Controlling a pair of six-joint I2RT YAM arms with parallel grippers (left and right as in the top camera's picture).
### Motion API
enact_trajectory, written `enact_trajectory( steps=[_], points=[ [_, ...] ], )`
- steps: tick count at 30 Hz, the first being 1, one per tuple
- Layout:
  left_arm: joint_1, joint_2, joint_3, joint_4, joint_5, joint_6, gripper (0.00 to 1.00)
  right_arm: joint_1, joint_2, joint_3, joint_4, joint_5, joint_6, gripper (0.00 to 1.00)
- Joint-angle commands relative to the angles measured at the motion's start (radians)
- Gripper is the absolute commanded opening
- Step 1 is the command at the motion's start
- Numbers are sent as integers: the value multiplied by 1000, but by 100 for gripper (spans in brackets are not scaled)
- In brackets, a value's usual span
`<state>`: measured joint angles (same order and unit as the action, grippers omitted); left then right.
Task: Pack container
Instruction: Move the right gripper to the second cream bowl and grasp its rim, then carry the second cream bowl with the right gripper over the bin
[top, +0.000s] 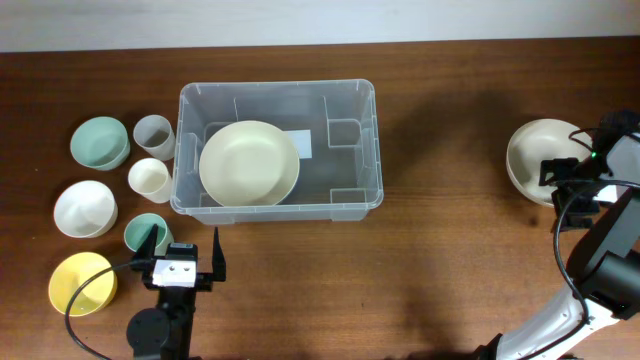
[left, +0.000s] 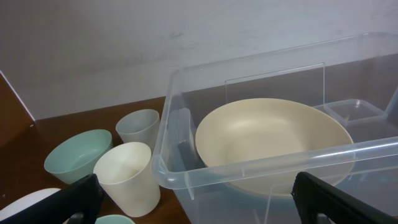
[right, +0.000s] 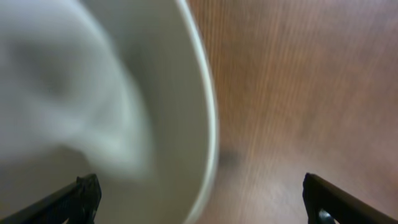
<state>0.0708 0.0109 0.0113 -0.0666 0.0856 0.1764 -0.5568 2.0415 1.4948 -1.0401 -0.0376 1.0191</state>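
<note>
Clear container (top: 372, 95), upper centre on desk (top: 450, 250), holds one cream bowl (top: 250, 163). Right fingers (right: 81, 202) apart, astride rim of second bowl (top: 535, 155) at right edge: judged pick-up step, next calls for closing on rim. Left fingers (left: 317, 199) apart, empty.

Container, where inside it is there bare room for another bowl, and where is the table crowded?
Inside the container, the floor is free between the large cream bowl and the right wall. Outside, bare table runs from that wall to the bowl at far right. Crowded: the cups and bowls packed along the container's left side.
</note>
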Motion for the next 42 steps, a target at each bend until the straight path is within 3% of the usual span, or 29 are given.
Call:
enact_trajectory(
  steps=[1,9,10,11,14,18,22,26,28,32,37,42],
  points=[
    [6,-6,-2,-6,-3,12,100,0,-2,-55,55,24,6,99],
    [6,-6,-2,-6,-3,12,100,0,2,-96,146,24,7,95],
    [6,-6,-2,-6,-3,12,100,0,2,-96,155,27,6,87],
    [6,-6,-2,-6,-3,12,100,0,2,-96,164,27,6,70],
    [6,-6,-2,-6,-3,12,100,0,2,-96,183,31,6,46],
    [6,-6,-2,-6,-3,12,100,0,2,-96,206,30,6,4],
    [6,-6,-2,-6,-3,12,100,0,1,-84,219,13,-15,4],
    [6,-6,-2,-6,-3,12,100,0,-19,14,222,-88,-138,4],
    [6,-6,-2,-6,-3,12,100,0,-40,87,222,-181,-210,4],
    [6,-6,-2,-6,-3,12,100,22,-102,314,216,-613,-430,4],
    [6,-6,-2,-6,-3,12,100,171,-178,482,147,-942,-597,4],
    [6,-6,-2,-6,-3,12,100,471,-225,500,86,-914,-694,4]
  ],
)
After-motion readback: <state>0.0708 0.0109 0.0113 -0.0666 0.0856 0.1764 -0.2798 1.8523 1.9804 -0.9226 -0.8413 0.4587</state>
